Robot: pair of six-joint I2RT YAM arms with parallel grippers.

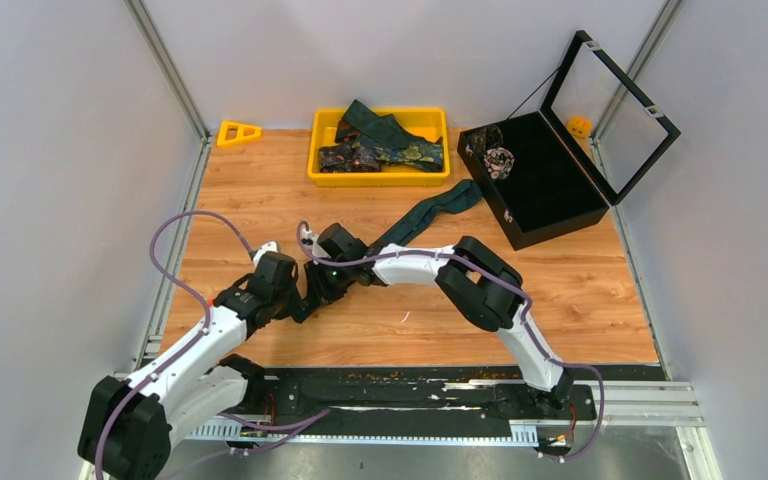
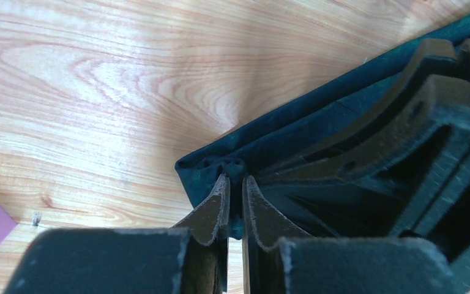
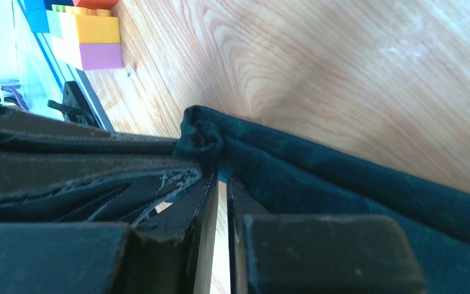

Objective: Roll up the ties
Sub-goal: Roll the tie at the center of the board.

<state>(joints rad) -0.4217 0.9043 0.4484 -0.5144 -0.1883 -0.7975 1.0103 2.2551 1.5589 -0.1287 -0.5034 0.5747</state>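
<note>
Showing both grippers meeting at the narrow end of a long dark teal-green fabric necktie (image 1: 430,208). The necktie lies on the light wooden bench (image 1: 250,190) and runs diagonally from mid-bench toward the open black case with a clear lid (image 1: 560,228). Left gripper (image 2: 234,182): fingers drawn to a narrow slit, pinching the small curl of fabric at the necktie's end. Right gripper (image 3: 220,179): fingers likewise almost together, tips beside the same curled end, not gripping it. Dark patterned ties (image 1: 380,148) sit heaped in the yellow plastic tray (image 1: 380,179) at the far edge. A small rolled tie (image 1: 498,160) rests inside the case.
</note>
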